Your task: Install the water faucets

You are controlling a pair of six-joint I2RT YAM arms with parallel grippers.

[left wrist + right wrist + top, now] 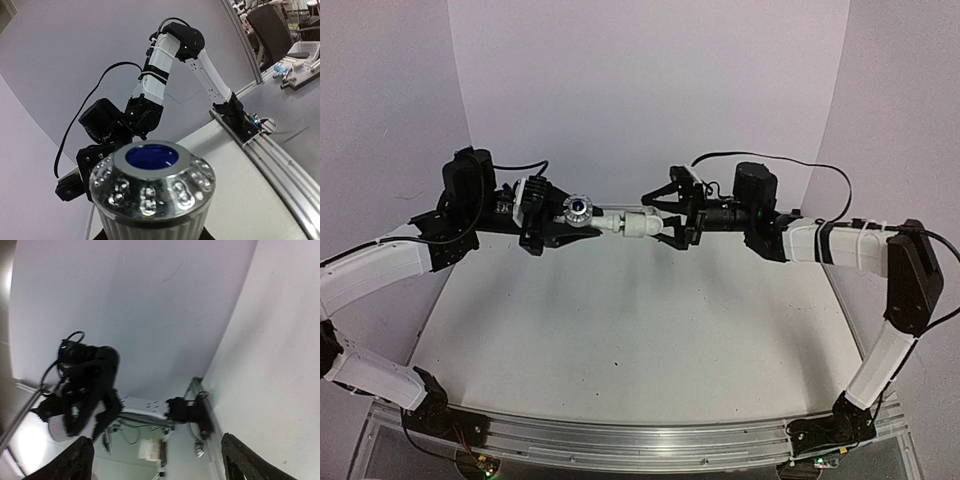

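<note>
Over the table (620,330), left end effector (582,222) pinches water faucet (630,223); right end effector (658,216) gapes around it.

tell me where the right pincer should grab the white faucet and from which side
Best bet: grip the faucet on its thick white end, coming in level from the right. It lies sideways in the air with its left end shut in the left pincer, so only that free end is exposed. The open right pincer faces it, one finger above, one below.
</note>
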